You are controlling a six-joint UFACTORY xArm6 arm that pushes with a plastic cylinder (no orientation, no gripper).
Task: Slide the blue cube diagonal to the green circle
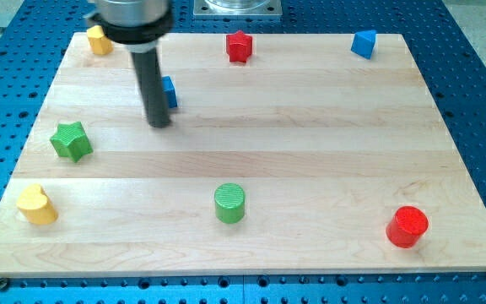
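The blue cube (170,91) lies at the upper left of the wooden board (310,160), mostly hidden behind my rod. My tip (159,123) rests on the board just below and left of the cube, touching or nearly touching it. The green circle (230,203), an upright cylinder, stands at the lower middle of the board, well below and to the right of the cube and the tip.
A green star (72,140) lies at the left, a yellow heart (36,203) at lower left, a yellow block (99,40) at top left, a red star-like block (240,46) at top middle, a blue triangle (363,43) at top right, a red cylinder (407,226) at lower right.
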